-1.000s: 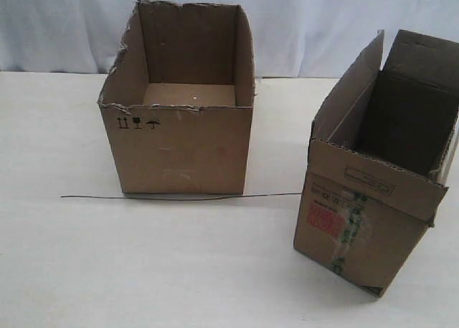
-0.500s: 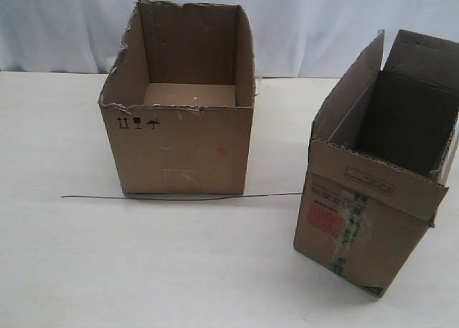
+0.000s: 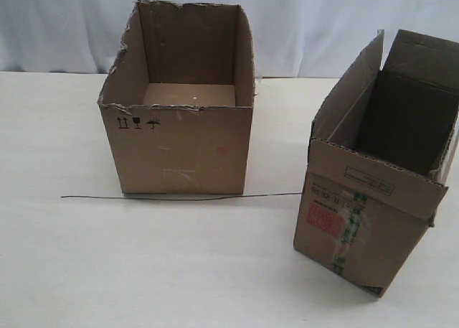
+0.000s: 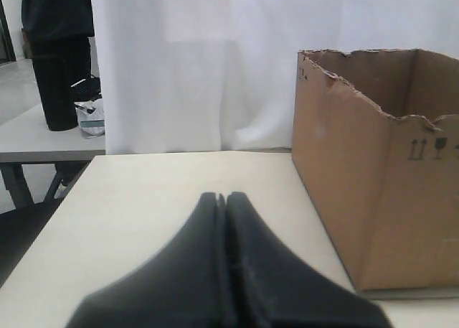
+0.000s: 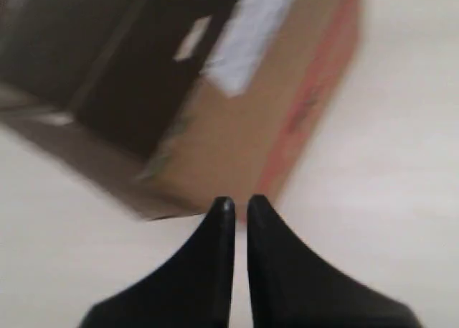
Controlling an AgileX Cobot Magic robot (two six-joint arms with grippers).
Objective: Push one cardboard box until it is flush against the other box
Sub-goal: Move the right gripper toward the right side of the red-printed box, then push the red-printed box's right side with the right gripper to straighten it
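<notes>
1. The narrow box [image 3: 366, 235] and the wide box [image 3: 179, 148] are standing well apart on the tabletop [image 3: 143, 270], with bare surface between them. I am judging this to be the approach step, with the push itself not yet made.
2. The narrow box is sitting just ahead of the right tool [image 5: 240, 201], flaps up and open. That wrist view is blurring, so I cannot tell whether the tips are touching the cardboard or stopping just short of it.
3. The right tool's fingers are lying almost pressed together, with only a thin slit between them, and are pinching nothing.
4. The left tool [image 4: 221, 197] is showing its fingers pressed fully together, also empty. The wide box is standing ahead of it and off to one side, clearly apart from its tips.
5. Neither tool is showing in the exterior view.
6. A thin wire [image 3: 179, 197] is lying along the foot of the wide box and running toward the narrow one.
7. The next move is probably calling for the right tool to press its tips low on the narrow box's wall facing away from the wide box, then drive it across the gap.
8. The narrow box is sitting skewed, so it will likely need turning for the two walls to meet flat. A high push on this taller box is risking a tip-over.
</notes>
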